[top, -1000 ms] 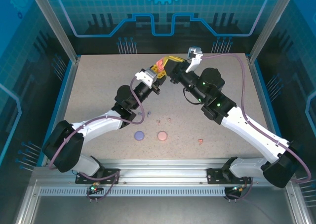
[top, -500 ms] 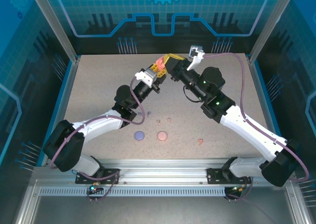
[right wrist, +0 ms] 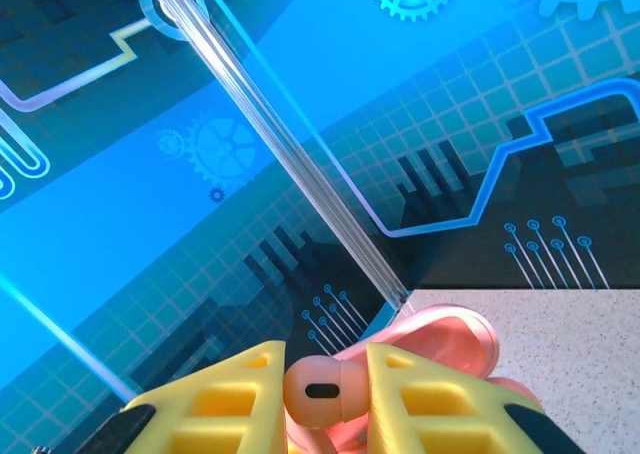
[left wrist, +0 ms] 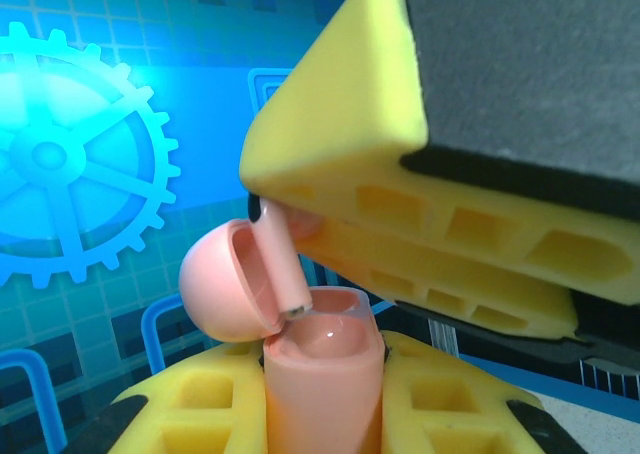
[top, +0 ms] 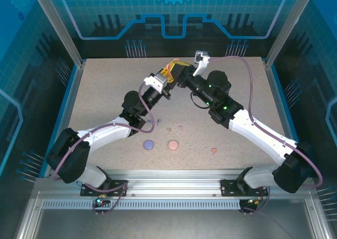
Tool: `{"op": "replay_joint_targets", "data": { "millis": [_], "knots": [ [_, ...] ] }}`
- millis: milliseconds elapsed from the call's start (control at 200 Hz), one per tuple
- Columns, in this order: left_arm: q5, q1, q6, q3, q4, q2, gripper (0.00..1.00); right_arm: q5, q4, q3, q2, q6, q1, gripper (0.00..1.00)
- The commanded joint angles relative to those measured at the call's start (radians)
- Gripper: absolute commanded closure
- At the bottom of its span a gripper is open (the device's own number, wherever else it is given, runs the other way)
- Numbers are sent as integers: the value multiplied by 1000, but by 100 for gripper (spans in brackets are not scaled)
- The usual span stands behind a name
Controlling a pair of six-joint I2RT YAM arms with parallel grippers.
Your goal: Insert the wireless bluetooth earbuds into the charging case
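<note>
My left gripper (left wrist: 325,399) is shut on the coral-orange charging case (left wrist: 325,374), held upright with its lid (left wrist: 225,289) swung open to the left. My right gripper (right wrist: 325,399) is shut on a coral earbud (right wrist: 325,389), gripped by its head. The earbud's stem (left wrist: 280,264) points down, with its tip at the rim of the case's cavity, next to the lid. In the top view both grippers meet above the far middle of the table, the left gripper (top: 164,77) just left of the right gripper (top: 178,73).
On the table (top: 105,97) lie a purple case (top: 148,143), a pink case (top: 172,144), a second coral earbud (top: 213,151), purple earbuds (top: 157,122) and pink earbuds (top: 169,129). Blue printed walls with metal posts (right wrist: 290,164) enclose the table.
The right arm has swung left and brought its gripper closer over the left gripper's case. The left arm has stayed still.
</note>
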Motion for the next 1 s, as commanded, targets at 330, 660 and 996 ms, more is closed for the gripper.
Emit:
{"op": "replay_joint_targets", "data": {
  "millis": [330, 660, 996],
  "knots": [
    [-10, -5, -23, 43, 28, -35, 100, 2, 45, -38, -2, 31, -18, 79],
    [-16, -5, -27, 45, 24, -36, 100, 6, 50, -64, -5, 43, -26, 79],
    [-24, -3, -37, 59, 19, -31, 100, -21, 68, -85, -10, 31, -25, 80]
  ]
}}
